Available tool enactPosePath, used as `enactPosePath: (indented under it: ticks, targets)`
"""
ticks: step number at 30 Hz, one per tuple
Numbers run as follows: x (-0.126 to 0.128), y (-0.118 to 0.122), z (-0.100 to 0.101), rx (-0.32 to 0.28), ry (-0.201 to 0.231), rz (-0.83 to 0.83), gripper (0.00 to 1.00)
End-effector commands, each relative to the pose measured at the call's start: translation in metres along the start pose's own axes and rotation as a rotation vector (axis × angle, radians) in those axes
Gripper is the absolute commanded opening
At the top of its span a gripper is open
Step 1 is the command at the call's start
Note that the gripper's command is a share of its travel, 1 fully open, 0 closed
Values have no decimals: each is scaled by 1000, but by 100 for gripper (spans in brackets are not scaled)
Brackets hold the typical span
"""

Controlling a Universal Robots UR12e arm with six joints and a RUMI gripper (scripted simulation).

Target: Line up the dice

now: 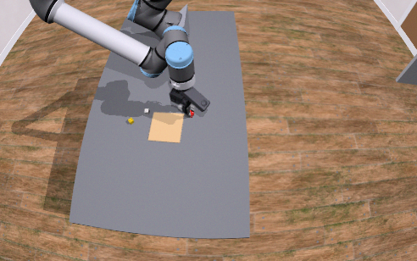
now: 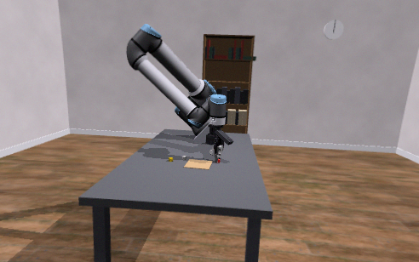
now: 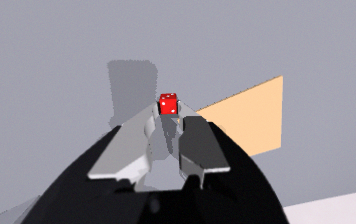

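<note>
My gripper [image 1: 191, 112] [image 2: 218, 159] [image 3: 169, 102] is shut on the red die [image 1: 192, 113] [image 2: 218, 161] [image 3: 168, 104], with a fingertip at each side of it. The die is at table height, just right of the mat's robot-side corner in the top view. White pips show on it, but I cannot read its top number surely. The tan mat [image 1: 164, 132] [image 2: 198, 165] [image 3: 255, 117] has no die on it. The white die [image 1: 147, 110] [image 2: 184, 157] lies left of the mat's robot-side edge. The yellow die [image 1: 130, 120] [image 2: 170, 159] lies farther left. Their top numbers are too small to read.
The grey table [image 1: 169, 182] [image 2: 170, 187] bears everything. The arm reaches in from the back of the table and stands above the gripper. Its shadow falls over the white die's surroundings and part of the mat. A bookcase [image 2: 228, 72] stands behind the table.
</note>
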State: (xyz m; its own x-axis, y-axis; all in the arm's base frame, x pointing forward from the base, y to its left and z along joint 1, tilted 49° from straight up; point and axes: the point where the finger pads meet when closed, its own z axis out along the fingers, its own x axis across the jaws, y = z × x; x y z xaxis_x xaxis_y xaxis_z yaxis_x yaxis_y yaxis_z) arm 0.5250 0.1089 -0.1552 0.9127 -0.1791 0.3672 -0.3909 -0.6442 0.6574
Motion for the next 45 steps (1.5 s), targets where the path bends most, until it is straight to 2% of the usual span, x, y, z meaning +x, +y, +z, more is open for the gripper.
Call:
enactPosePath:
  ticks: [1,7,11,17,19,26,31,45]
  targets:
    - [0,0,0,1,1,0,3]
    - [0,0,-1,1,1,0,3]
    - [0,0,-9,1,1,0,3]
    - [0,0,-37,1,1,0,3]
    - [0,0,-37,1,1,0,3]
    - [0,0,-79,1,1,0,3]
    - [0,0,-97,1,1,0,3]
    - [0,0,-100,1,1,0,3]
